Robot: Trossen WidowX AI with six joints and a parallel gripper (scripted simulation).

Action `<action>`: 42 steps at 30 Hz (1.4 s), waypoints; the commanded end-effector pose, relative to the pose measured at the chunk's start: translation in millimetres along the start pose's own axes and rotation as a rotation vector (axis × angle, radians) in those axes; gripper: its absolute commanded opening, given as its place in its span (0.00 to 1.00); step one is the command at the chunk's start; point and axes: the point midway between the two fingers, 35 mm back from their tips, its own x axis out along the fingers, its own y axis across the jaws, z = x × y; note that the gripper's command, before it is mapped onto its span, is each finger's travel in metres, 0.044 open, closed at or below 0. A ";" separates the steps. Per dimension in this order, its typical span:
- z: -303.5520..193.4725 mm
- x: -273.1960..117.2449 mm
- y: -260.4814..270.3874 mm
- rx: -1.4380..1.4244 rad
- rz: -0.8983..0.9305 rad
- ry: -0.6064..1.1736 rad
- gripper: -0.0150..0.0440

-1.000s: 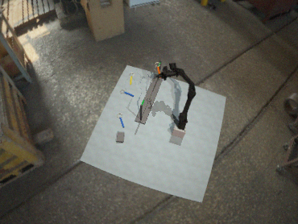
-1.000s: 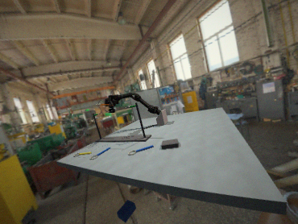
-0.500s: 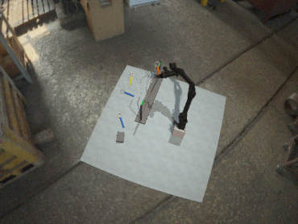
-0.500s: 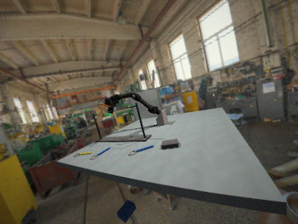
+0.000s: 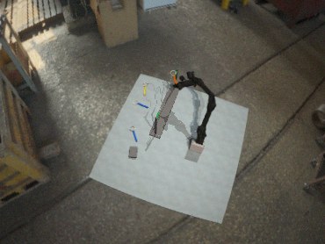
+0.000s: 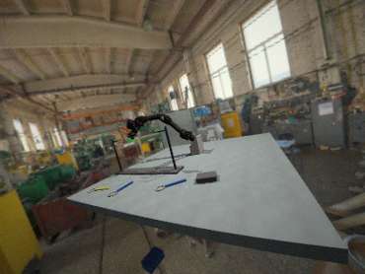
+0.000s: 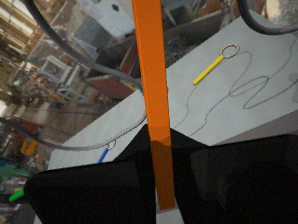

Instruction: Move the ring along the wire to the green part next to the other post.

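The orange handle (image 5: 176, 80) (image 7: 154, 75) is clamped in my gripper (image 5: 176, 84) (image 7: 152, 128), which is shut on it. The ring (image 5: 173, 73) is at the handle's upper end, beside the far green part (image 5: 176, 72); the wrist view does not show it clearly. The other green part (image 5: 157, 115) (image 6: 161, 130) is by the near post (image 5: 155, 125) (image 6: 171, 150). The far post (image 6: 117, 157) stands at the base's other end. The thin grey wire (image 7: 75, 60) curves close by the handle in the wrist view. Whether it runs through the ring or touches the handle is too small to tell.
The posts stand on a dark base (image 5: 169, 103) (image 6: 148, 171). A yellow-handled ring (image 5: 145, 89) (image 6: 102, 188) (image 7: 209, 70), two blue-handled rings (image 5: 141, 105) (image 5: 134, 135) and a dark block (image 5: 133, 152) (image 6: 206, 176) lie on the table beside it.
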 end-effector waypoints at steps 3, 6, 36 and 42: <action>0.5 -1.7 -8.1 -0.120 -0.072 -0.004 0.00; 1.0 -1.9 -11.9 -0.174 -0.104 -0.005 0.00; 16.9 -10.2 -45.1 -0.715 -0.421 -0.022 0.00; 22.0 -13.0 -50.0 -0.824 -0.483 -0.026 0.00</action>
